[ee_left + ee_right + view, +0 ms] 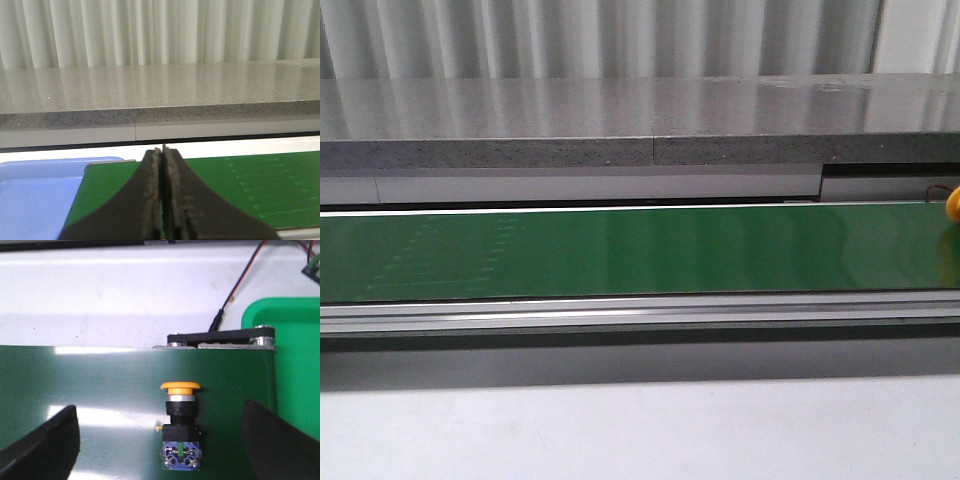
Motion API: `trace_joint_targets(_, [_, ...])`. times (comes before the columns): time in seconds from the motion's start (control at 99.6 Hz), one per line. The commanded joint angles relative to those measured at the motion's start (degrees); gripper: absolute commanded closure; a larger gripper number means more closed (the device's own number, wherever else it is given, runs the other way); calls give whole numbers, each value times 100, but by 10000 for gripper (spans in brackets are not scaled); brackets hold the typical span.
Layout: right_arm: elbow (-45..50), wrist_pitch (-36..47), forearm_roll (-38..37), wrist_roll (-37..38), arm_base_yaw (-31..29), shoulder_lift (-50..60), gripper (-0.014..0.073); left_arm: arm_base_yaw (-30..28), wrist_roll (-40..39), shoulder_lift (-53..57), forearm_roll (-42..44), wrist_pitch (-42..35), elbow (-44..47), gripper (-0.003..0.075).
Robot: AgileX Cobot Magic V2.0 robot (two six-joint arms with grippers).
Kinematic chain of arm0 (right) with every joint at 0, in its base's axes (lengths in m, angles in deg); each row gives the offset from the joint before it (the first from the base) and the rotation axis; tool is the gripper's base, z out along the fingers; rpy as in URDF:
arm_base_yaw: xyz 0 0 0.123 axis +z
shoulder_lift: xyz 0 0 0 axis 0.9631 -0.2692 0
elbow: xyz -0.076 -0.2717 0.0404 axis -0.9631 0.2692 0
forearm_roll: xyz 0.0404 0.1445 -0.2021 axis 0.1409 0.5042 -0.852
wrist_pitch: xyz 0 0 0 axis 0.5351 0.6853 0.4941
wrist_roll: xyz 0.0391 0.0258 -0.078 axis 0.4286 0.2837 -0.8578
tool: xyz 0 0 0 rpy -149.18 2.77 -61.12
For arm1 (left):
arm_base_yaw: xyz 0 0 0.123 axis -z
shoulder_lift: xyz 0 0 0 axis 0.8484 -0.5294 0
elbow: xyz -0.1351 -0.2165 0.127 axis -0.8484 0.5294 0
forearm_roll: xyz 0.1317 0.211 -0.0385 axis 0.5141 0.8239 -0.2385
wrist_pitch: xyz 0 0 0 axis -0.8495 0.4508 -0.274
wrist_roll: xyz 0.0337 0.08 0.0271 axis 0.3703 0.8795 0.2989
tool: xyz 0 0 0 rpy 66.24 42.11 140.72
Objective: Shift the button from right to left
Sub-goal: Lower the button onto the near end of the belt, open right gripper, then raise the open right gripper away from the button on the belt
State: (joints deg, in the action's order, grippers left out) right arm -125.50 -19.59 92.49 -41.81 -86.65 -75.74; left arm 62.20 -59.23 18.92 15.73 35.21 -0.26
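On the green belt (100,390), the button (180,427) lying lengthwise between the wide-apart right end effector (160,440) fingers; left end effector (162,200) closed.

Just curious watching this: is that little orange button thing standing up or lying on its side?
Lying on its side. The button rests lengthwise on the green belt, cap pointing away, blue block nearest the camera.
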Motion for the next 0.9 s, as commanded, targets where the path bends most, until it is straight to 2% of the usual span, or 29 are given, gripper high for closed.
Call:
trace_joint_targets(0.0, [44, 481, -106, -72, 141, 558, -52, 38, -69, 203, -33, -474, 141, 740])
trace_joint_targets(0.291, [1221, 1092, -296, -72, 221, 1811, -52, 38, -69, 203, -33, -474, 141, 740])
trace_joint_targets(0.623, [2456, 1198, -291, -61, 221, 3265, -38, 38, -69, 203, -33, -474, 141, 740])
trace_joint_targets(0.693, [2583, 1198, -279, -61, 221, 3495, 21, 38, -69, 203, -33, -474, 141, 740])
trace_joint_targets(0.763, [2638, 1205, -279, -61, 221, 3670, 125, 38, -69, 203, -33, -474, 141, 740])
trace_joint_targets(0.894, [2663, 1034, -279, -61, 221, 3776, 396, 38, -69, 203, -33, -474, 141, 740])
